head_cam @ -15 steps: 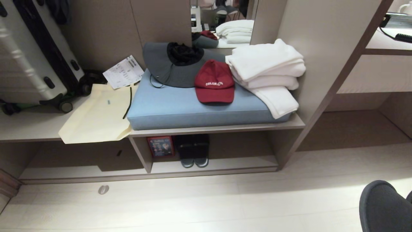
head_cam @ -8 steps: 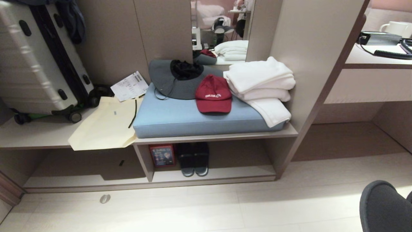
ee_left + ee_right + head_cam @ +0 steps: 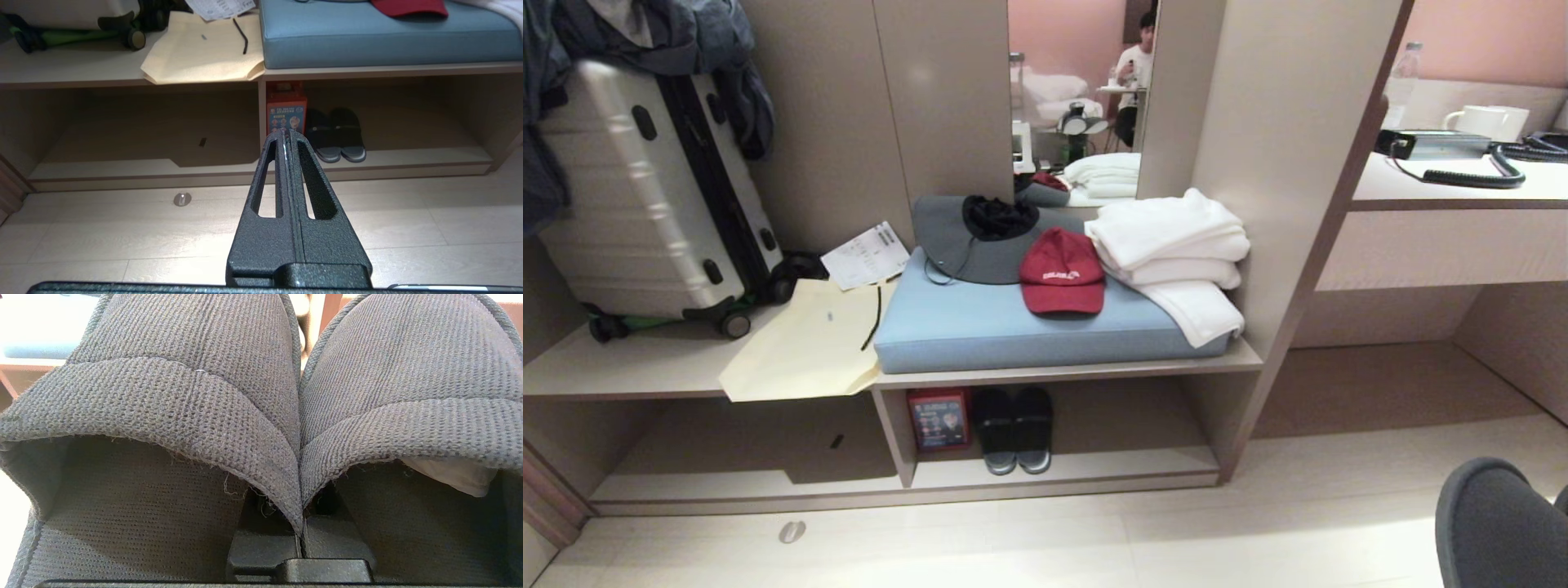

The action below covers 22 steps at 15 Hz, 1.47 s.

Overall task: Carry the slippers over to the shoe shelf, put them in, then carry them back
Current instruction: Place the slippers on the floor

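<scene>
Right gripper (image 3: 300, 535): pinched shut on the inner edges of the slippers (image 3: 261, 416), a grey knit pair held side by side, low at the right above the floor (a toe shows in the head view).
Left gripper (image 3: 287, 136): fingers pressed together, holding nothing, aimed toward the shoe shelf (image 3: 1094, 465).
Shoe shelf: a dark slide pair (image 3: 1013, 429) stands inside, beside a red box (image 3: 939, 419) at the divider.
Above: blue cushion (image 3: 1013, 327), red cap (image 3: 1062, 271), white towels (image 3: 1176, 253).
</scene>
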{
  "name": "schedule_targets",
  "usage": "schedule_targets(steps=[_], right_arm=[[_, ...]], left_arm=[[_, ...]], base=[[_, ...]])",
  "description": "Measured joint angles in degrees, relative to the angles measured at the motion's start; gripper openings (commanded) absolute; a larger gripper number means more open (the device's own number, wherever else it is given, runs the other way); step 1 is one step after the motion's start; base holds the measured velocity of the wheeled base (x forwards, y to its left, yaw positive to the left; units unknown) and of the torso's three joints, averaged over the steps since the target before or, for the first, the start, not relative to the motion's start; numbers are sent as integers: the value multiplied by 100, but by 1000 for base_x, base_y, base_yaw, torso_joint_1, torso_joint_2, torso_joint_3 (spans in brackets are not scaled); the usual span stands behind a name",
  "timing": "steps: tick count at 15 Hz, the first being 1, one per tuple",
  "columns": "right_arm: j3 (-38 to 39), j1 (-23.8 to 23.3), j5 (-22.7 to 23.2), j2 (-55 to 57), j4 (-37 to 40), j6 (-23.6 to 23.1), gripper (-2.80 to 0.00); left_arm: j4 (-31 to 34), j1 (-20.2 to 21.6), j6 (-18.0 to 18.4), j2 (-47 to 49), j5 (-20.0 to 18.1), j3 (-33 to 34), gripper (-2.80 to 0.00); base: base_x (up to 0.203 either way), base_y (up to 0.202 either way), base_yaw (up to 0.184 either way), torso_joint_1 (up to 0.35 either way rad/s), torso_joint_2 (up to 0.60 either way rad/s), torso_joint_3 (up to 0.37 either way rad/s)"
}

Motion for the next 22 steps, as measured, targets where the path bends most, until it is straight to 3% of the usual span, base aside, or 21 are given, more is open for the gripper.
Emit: schedule_targets(steps=[14, 22], right_arm=[[0, -1, 5, 0, -2, 2, -280], [0, 0, 2, 0, 0, 2, -280]], left_arm=[[0, 2, 20, 0, -3, 0, -280], [0, 5, 20, 0, 1, 0, -280]], base=[[0, 0, 0, 1, 1, 34], [1, -173, 3, 2, 0, 4]])
